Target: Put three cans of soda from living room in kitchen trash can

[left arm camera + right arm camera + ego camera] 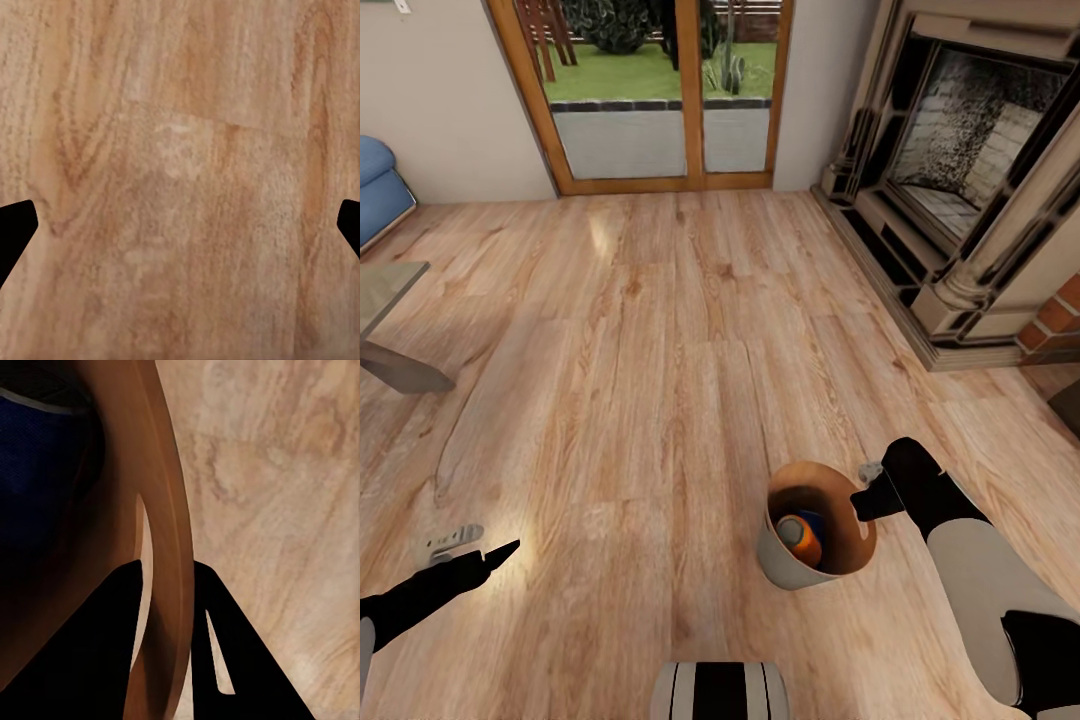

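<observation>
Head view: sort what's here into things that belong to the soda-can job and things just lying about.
Belongs to the job:
- bin, its rim clamped by the right pincer
- orange can inside the bin
- dark blue can inside the bin, behind the orange one
- left pincer, open over bare floor

Just lying about:
- blue sofa
- glass-topped table
- fireplace
- glazed doors

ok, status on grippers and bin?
Right gripper shut on bin rim. Left gripper open, empty. Orange can inside bin. Floor ahead clear.
</observation>
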Available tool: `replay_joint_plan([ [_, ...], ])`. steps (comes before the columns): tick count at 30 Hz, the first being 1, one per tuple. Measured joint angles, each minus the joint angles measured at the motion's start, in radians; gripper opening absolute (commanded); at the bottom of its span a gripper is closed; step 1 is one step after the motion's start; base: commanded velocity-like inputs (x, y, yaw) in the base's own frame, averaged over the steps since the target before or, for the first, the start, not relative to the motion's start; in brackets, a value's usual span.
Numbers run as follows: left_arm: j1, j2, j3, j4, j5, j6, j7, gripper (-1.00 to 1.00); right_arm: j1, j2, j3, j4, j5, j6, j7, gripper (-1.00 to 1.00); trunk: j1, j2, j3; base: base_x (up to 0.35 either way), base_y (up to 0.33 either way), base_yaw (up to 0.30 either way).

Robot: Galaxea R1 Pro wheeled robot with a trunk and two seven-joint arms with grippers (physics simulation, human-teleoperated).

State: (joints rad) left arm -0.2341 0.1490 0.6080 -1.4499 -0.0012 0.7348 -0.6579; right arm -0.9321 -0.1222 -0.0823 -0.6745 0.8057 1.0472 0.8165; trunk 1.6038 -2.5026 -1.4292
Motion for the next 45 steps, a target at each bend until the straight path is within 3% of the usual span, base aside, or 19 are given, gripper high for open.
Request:
replay_joint_plan([
  [9, 0.000, 0.000, 0.000, 0.000, 0.000, 0.000, 0.000, 1.00, 0.000, 0.000, 0.000, 0.000, 0.000, 0.000, 0.000, -1.00, 0.000, 0.000, 0.000, 0.000, 0.000, 0.000],
  [10, 0.000, 0.000, 0.000, 0.000, 0.000, 0.000, 0.000, 1.00, 0.000, 0.000, 0.000, 0.000, 0.000, 0.000, 0.000, 1.00, 0.000, 0.000, 0.000, 0.000, 0.000, 0.000],
  [14, -0.001, 0.000, -0.001, 0.001, 0.000, -0.001, 0.001, 1.00, 0.001, 0.004, -0.004, 0.010, -0.003, 0.000, 0.003, 1.00, 0.001, 0.000, 0.000, 0.000, 0.000, 0.000],
  [15, -0.001, 0.000, -0.001, 0.001, 0.000, -0.001, 0.001, 1.00, 0.002, 0.005, -0.004, 0.011, -0.024, 0.000, 0.006, 1.00, 0.001, 0.000, 0.000, 0.000, 0.000, 0.000],
  [17, -0.001, 0.000, -0.001, 0.002, 0.000, -0.001, 0.001, 1.00, 0.001, 0.004, -0.004, 0.010, -0.003, 0.000, 0.003, 1.00, 0.001, 0.000, 0.000, 0.000, 0.000, 0.000],
  [38, -0.001, 0.000, -0.002, 0.002, 0.000, -0.002, 0.001, 1.00, 0.002, 0.005, -0.004, 0.010, -0.008, 0.000, 0.003, 1.00, 0.001, 0.000, 0.000, 0.000, 0.000, 0.000],
  [45, -0.001, 0.000, -0.005, 0.002, -0.001, 0.000, 0.001, 1.00, 0.002, 0.006, -0.004, 0.010, -0.008, 0.000, 0.004, 1.00, -0.002, 0.002, 0.027, 0.000, 0.000, 0.000],
])
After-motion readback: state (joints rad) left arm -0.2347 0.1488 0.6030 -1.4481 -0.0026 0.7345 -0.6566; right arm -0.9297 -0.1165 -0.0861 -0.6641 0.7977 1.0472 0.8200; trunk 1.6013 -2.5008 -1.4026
